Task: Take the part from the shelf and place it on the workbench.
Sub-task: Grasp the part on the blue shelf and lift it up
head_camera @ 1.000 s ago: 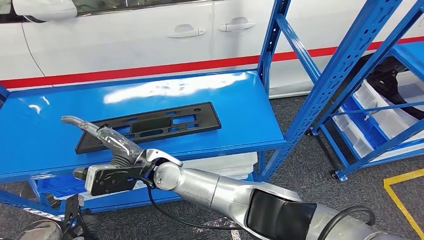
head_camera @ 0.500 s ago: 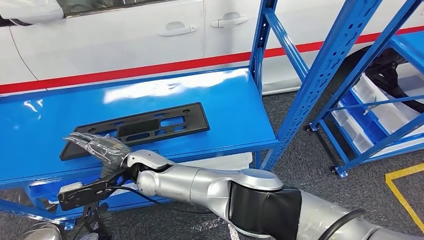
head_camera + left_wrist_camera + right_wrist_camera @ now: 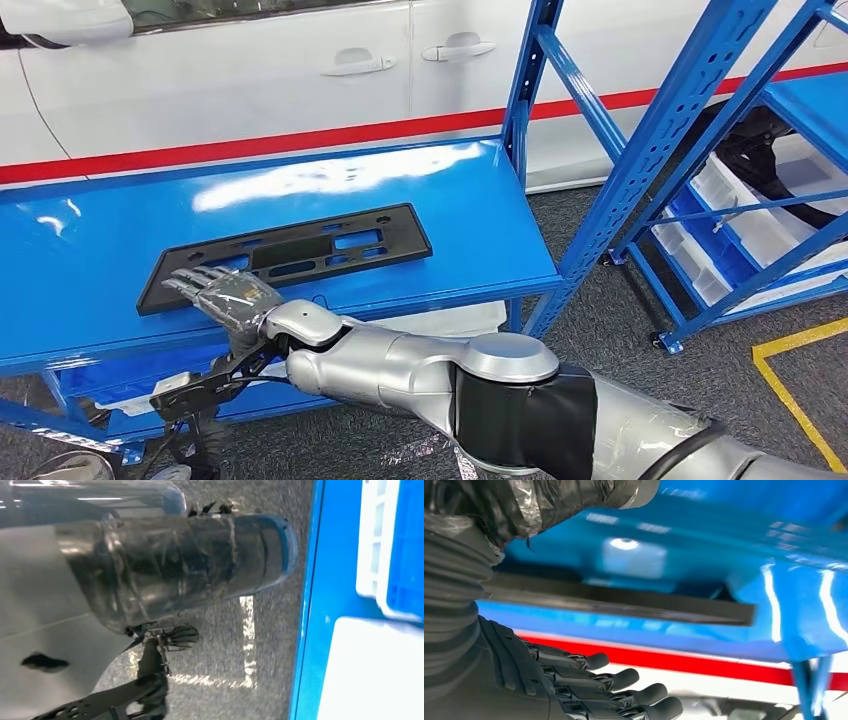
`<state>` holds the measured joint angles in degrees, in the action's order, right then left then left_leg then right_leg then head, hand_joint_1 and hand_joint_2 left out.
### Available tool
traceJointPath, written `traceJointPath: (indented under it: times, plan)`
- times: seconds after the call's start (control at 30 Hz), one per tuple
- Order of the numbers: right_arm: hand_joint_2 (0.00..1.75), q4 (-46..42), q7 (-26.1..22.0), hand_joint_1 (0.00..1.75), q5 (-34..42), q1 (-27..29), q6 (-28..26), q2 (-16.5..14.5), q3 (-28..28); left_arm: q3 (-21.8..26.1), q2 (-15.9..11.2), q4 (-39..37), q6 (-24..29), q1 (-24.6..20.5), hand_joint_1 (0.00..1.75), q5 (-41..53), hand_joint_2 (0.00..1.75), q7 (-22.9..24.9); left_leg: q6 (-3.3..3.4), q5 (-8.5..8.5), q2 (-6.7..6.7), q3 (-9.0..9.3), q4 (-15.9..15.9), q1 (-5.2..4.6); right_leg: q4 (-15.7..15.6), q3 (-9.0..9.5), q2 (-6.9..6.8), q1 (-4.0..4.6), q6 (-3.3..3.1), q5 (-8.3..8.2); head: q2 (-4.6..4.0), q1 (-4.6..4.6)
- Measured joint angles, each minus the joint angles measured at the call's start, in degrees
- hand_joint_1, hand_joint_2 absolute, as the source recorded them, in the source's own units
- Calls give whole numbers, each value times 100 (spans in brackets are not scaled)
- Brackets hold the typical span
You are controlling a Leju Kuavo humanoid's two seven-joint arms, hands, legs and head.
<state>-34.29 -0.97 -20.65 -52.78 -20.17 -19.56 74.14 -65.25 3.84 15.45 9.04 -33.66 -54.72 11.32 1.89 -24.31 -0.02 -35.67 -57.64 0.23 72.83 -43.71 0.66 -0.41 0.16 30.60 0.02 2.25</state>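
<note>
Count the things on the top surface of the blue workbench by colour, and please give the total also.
Black: 1, the flat plastic part
Total: 1, lying on the workbench; the right hand is at the part's near end with its fingers stretched out, holding nothing.

part [image 3: 290, 252] on workbench [image 3: 450, 215] | shelf [image 3: 740, 230] right | car [image 3: 250, 70] behind

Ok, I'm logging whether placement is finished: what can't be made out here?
Whether the right hand touches the black part: head view, the hand covers the part's near-left end.
Left hand, open or closed: left wrist view, blurred, shiny wrap hides it.
White bins' contents: head view, blue struts cross them.
</note>
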Motion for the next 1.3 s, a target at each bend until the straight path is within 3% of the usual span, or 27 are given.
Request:
traceJointPath:
  times: [0.03, 0.07, 0.13, 0.2, 0.23, 0.37, 0.43, 0.5, 0.57, 0.6, 0.67, 0.73, 0.83, 0.9, 1.0, 1.03, 1.07, 1.1, 1.13, 1.2, 1.23, 1.3]
  plan:
    - [175, 66, 71, 0, -121, -6, -39, 5, 14, -24, -4, -1, -14, -3, 0, 7, 0, 21, 1, -3, 1, 0, -6, -1, 203, -101, -2, -6, 8, 33, 0, 1]
    - [175, 116, 152, 0, -229, -11, -65, 10, 26, -45, -5, -1, -16, -4, 0, 11, 0, 36, 1, -9, 1, 0, -17, -1, 198, -104, -5, -13, 13, -34, 0, 1]
    - [175, 177, 301, 0, -404, -41, -89, 10, 44, -67, -5, -1, -17, -12, 0, 24, 0, 53, -20, -40, 1, -1, -63, 5, -390, 183, -22, -30, 12, -371, 0, 1]
    - [175, 210, 434, 0, -531, -92, -101, 1, 52, -91, -5, -1, -19, -38, 0, 38, 0, 60, -70, -88, -1, -36, -139, -13, -1013, 507, -43, -26, -6, -562, 0, 0]
    - [175, 226, 504, 0, -585, -110, -104, -4, 55, -108, -4, -2, -22, -50, 0, 44, 0, 68, -96, -101, -1, -54, -168, -22, -1156, 577, -45, -16, -25, -577, 0, -1]
    - [175, 287, 863, 0, -784, -138, -89, -17, 60, -154, 9, -2, -67, -71, 0, 69, 0, 141, -171, -173, 5, -111, -258, -11, -1213, 592, -22, -10, -144, -587, 0, -3]
    - [175, 310, 1079, 0, -857, -178, -35, -31, 65, -162, 25, -2, -92, -96, 0, 92, 0, 187, -220, -446, 3, -328, -731, 1, -1238, 607, -19, -24, -196, -602, 0, -5]
    - [175, 342, 1298, 0, -892, -218, 38, -41, 71, -166, 61, -2, -101, -114, 0, 111, 0, 236, -251, -752, 3, -684, -1483, 7, -1242, 609, -14, -15, -220, -602, 0, -5]
    - [175, 395, 1483, 0, -911, -250, 119, -41, 73, -190, 105, -2, -90, -113, 0, 116, 0, 274, -244, -753, 2, -846, -1773, 8, -1238, 610, -2, -6, -225, -599, 0, -4]
    - [175, 429, 1557, 0, -916, -278, 166, -41, 73, -212, 129, -2, -75, -116, 0, 117, 0, 286, -223, -599, 0, -770, -1586, 5, -1236, 611, 8, -4, -225, -598, 0, -5]
    - [175, 498, 1670, 0, -919, -366, 262, -42, 74, -248, 177, -2, -18, -134, 0, 117, 0, 296, -156, -214, -9, -412, -821, -11, -1237, 615, 29, -2, -222, -598, 0, -5]
    - [175, 580, 1756, 0, -933, -458, 373, -42, 74, -256, 239, -2, 55, -158, 0, 115, 0, 297, -107, -49, -19, -136, -253, -47, -1247, 603, 40, 3, -195, -609, 0, -4]
    - [175, 724, 1874, 0, -975, -523, 565, -39, 74, -261, 346, -2, 135, -161, 0, 109, 0, 298, -68, -43, -21, -55, -90, -60, -1271, 585, 39, 1, -117, -622, 0, -4]
    - [175, 833, 1943, 0, -1032, -566, 683, -34, 77, -262, 421, -2, 166, -160, 0, 107, 0, 298, -19, 3, -9, -2, 5, -31, -1111, 516, 22, 3, -61, -498, 0, 1]
    - [175, 994, 2011, 0, -1137, -619, 830, -22, 102, -263, 518, -2, 208, -150, 0, 103, 0, 297, 30, 21, 7, 29, 47, -22, -149, 75, 7, -9, -1, -43, 0, 8]
    - [175, 1046, 2036, 0, -1159, -616, 876, -15, 116, -263, 541, -2, 216, -138, 0, 101, 0, 297, 31, 18, 8, 28, 40, -20, 138, -67, 3, -20, 18, 37, 0, 8]
    - [175, 1094, 2059, 0, -1174, -610, 913, -7, 129, -263, 562, -2, 221, -125, 0, 100, 0, 297, 29, 10, 7, 27, 28, -15, 237, -124, -2, -35, 38, 16, 0, 8]
    - [175, 1135, 2079, 0, -1182, -607, 939, -1, 139, -263, 579, -2, 225, -116, 0, 99, 0, 296, 22, -3, 5, 26, 10, -9, 144, -85, -9, -53, 56, -91, 0, 8]
    - [175, 1169, 2092, 0, -1190, -611, 951, 2, 146, -263, 594, -2, 228, -111, 0, 98, 0, 296, 4, -28, 4, 25, -26, 1, -175, 71, -21, -77, 76, -281, 0, 8]
    - [175, 1223, 2101, 0, -1209, -631, 956, 2, 152, -263, 618, -3, 236, -116, 0, 97, 0, 292, -59, -102, -2, -8, -143, 3, -840, 407, -35, -102, 99, -509, 0, 10]
    - [175, 1247, 2105, 0, -1221, -637, 961, -1, 155, -263, 627, -4, 239, -119, 0, 97, 0, 290, -93, -130, -6, -34, -193, -4, -1046, 513, -35, -100, 83, -552, 0, 13]
    - [175, 1298, 2133, 0, -1242, -639, 1003, -2, 161, -263, 637, -7, 239, -118, 0, 94, 0, 287, -132, -143, -8, -78, -242, -22, -1105, 531, -16, -76, 9, -534, 0, 18]
